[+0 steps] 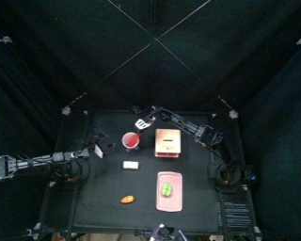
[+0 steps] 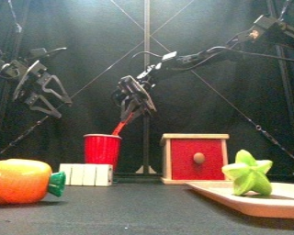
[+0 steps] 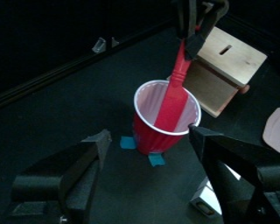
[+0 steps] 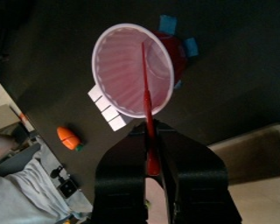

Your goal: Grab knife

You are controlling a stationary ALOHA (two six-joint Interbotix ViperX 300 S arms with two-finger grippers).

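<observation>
The knife (image 3: pixel 175 83) is red and stands tilted in a red cup (image 3: pixel 166 118), its lower end inside the cup. My right gripper (image 2: pixel 135 99) is shut on the knife's upper end, above the cup (image 2: pixel 102 149). The right wrist view shows the knife (image 4: pixel 146 87) running from the gripper (image 4: pixel 152 144) down into the cup (image 4: pixel 133 68). My left gripper (image 3: pixel 150 134) is open and empty, its jaws left of the cup and higher than it. In the top view the cup (image 1: pixel 131 140) stands at the table's back middle.
A wooden box (image 1: pixel 167 141) with a red front (image 2: pixel 194 157) stands right of the cup. A white block (image 2: pixel 85 174), an orange carrot toy (image 2: pixel 17 181) and a tray (image 2: pixel 254 197) bearing a green star (image 2: pixel 248 173) lie nearer the front. Blue tape (image 4: pixel 168 24) marks the table by the cup.
</observation>
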